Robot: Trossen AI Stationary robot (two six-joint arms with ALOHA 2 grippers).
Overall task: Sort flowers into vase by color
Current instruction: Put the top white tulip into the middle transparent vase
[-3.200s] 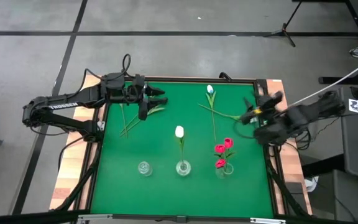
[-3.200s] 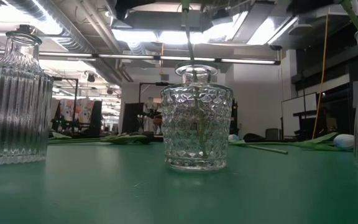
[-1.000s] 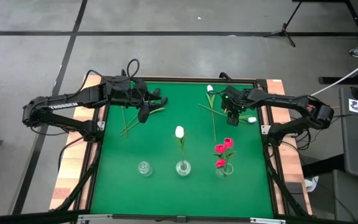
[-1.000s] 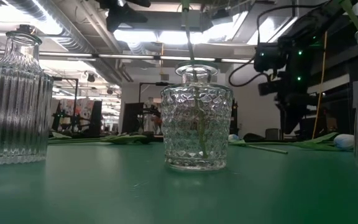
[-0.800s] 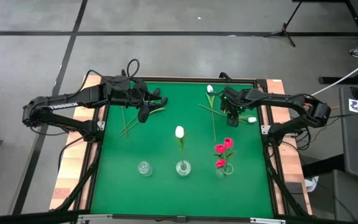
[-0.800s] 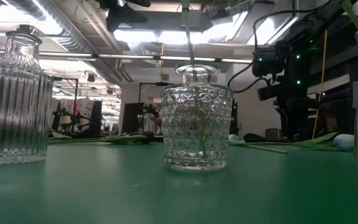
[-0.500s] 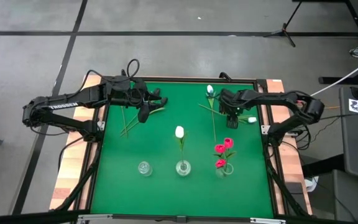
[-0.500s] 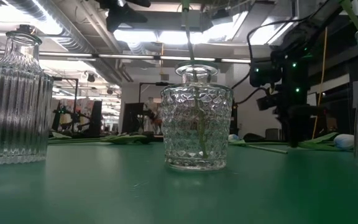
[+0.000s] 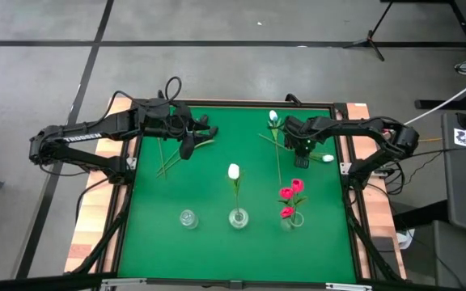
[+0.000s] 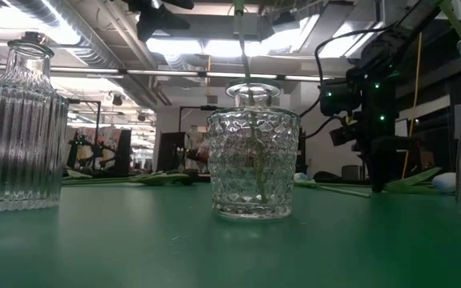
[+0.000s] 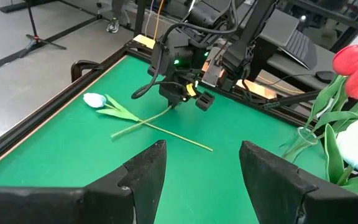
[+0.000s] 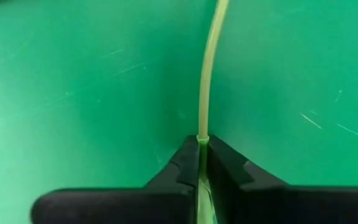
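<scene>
Two white tulips lie crossed on the green mat at the far right, one with its head by the far edge (image 9: 273,117), the other with its head by the right edge (image 9: 328,158). My right gripper (image 9: 302,146) is down on the mat, shut on the second one's stem. My left gripper (image 9: 192,139) hangs open and empty over several stems (image 9: 168,155) lying at the far left. Near the front stand an empty glass vase (image 9: 187,218), a vase with a white tulip (image 9: 234,171) and a vase with red tulips (image 9: 291,191). My right gripper pinches the thin green stem (image 12: 202,142) between its two fingers, partway along its length. The fingers come from above, pointing down. The stem runs on past the fingertips, low over the mat, and the free end (image 11: 115,133) lies on the mat.
The table has a raised dark rim (image 9: 342,174) close to my right gripper. The other white tulip's stem (image 9: 278,166) crosses the held one. The three vases stand in a row near the front edge; the patterned middle vase (image 10: 253,160) stands mid-view in the low view.
My right gripper has come down from above the table onto the crossed stems at the far right, its fingertips now at mat level. The flowers have stayed where they were.
</scene>
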